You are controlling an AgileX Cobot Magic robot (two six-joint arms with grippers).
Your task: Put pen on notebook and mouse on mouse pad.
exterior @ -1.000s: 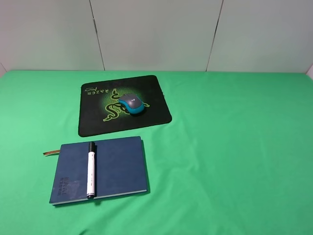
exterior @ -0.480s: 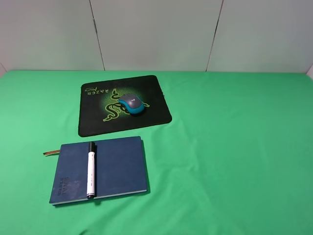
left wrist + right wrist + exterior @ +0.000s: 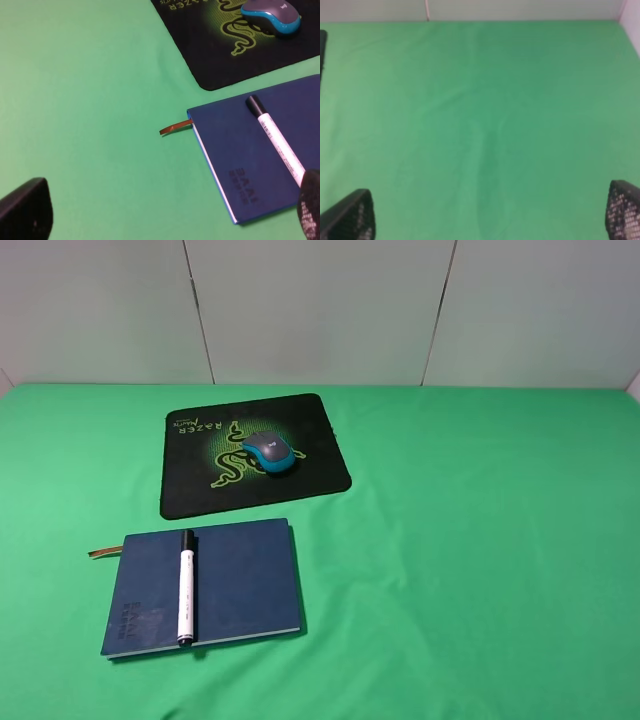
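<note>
The pen lies flat on the dark blue notebook, toward the book's left side in the high view. Its long axis runs nearly straight from the far edge of the cover to the near edge, with the black cap at the far end and the small black tip at the near edge, beside the embossed lettering. The notebook rests on the green worktop, its longer sides running left to right and slightly skewed, and a tan ribbon bookmark sticks out from its far left corner.

Just beyond the notebook, apart from it, lies the black Razer mouse pad, also turned a little. The mouse sits on the pad over part of the green snake logo, its long axis slanting from far left to near right.

The left gripper shows only two dark fingertips set wide apart with nothing between them, above the worktop beside the notebook. The right gripper is likewise spread wide and holds nothing, over bare green cloth.
</note>
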